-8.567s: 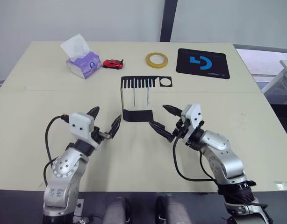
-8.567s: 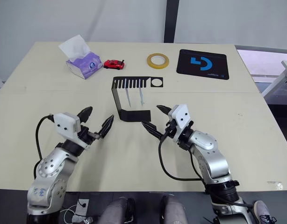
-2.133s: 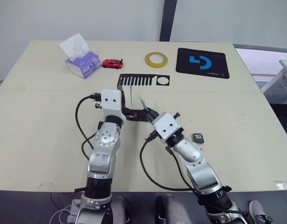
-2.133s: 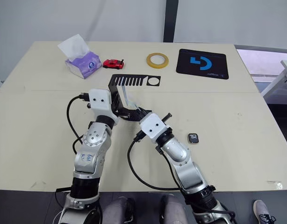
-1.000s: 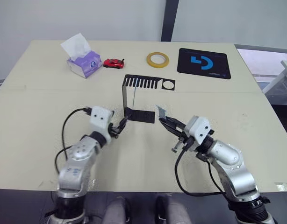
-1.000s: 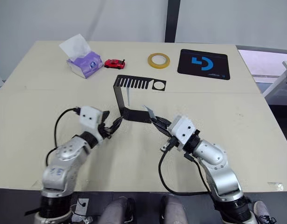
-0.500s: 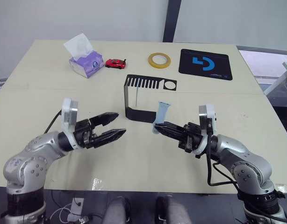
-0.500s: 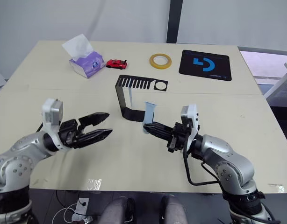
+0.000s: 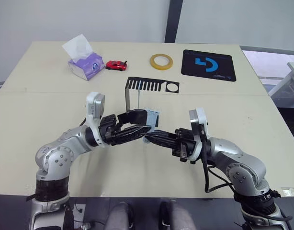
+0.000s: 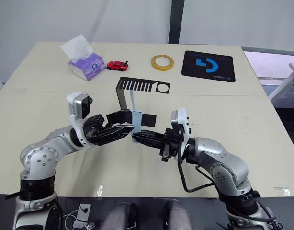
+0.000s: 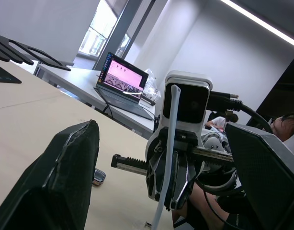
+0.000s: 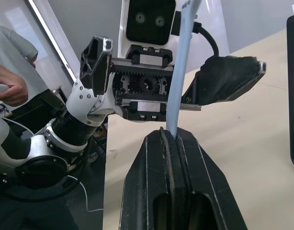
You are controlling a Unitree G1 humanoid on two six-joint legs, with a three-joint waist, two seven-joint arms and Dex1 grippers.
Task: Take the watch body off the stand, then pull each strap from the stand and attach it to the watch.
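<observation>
Right wrist view: right pincer [image 12: 172, 140] clamped on strap [image 12: 181, 81], left pincer [image 10: 129, 123] apart either side, w/ room.

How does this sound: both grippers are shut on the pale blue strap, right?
Not quite. Only the right gripper is shut on the strap; the left gripper is open, its fingers either side of it, as the left wrist view shows.

An office or lab: pale table [image 9: 41, 100] with a tissue box [image 9: 82, 62] at its far left, laptop [image 11: 124, 86] on a desk behind.
</observation>
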